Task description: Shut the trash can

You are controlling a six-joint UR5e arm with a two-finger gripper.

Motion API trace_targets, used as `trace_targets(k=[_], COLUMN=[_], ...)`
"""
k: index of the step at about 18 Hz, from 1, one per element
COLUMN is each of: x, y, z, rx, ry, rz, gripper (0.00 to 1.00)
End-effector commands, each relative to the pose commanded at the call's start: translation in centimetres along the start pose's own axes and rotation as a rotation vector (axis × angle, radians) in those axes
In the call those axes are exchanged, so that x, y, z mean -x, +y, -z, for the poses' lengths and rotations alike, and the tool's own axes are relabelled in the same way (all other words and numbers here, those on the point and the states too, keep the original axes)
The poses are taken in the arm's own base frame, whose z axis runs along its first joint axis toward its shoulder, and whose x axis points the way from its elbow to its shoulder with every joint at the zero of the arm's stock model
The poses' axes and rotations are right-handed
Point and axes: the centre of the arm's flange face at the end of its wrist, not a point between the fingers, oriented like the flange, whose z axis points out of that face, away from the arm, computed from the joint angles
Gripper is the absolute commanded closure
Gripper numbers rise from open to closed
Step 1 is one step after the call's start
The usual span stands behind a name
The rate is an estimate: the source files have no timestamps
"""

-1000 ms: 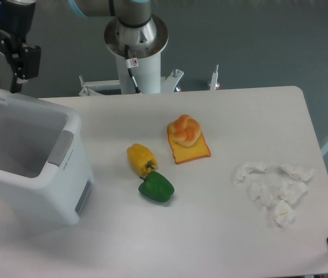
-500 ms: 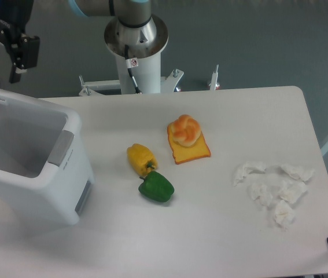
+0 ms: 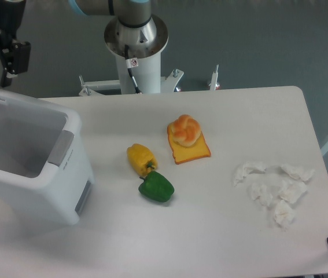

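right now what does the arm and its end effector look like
The end effector is black and boxy, with a small blue light at the top left edge of the frame. The arm's base is a silver-grey ring on a white column with a small red and white sticker and a black cable. A light blue joint cover shows above.

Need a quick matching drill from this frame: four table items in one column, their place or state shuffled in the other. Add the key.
Items
1. trash can
2. green pepper
3. bun
4. crumpled tissues

Descriptions
A. sits on an orange slice
B. lid up, interior showing, at the image's left edge
C. scattered near the image's right table edge
D. touching the yellow pepper, on its near side

Pairs: 1-B, 2-D, 3-A, 4-C
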Motion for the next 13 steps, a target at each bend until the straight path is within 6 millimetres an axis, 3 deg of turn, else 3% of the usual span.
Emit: trace_targets(k=[5, 13], x=[0.4, 0.87], y=[-0.94, -0.65], z=[0.29, 0.23], rx=[-0.01, -0.005], ry=[-0.006, -0.013], rz=[0.022, 0.057], gripper=[0.0, 0.0])
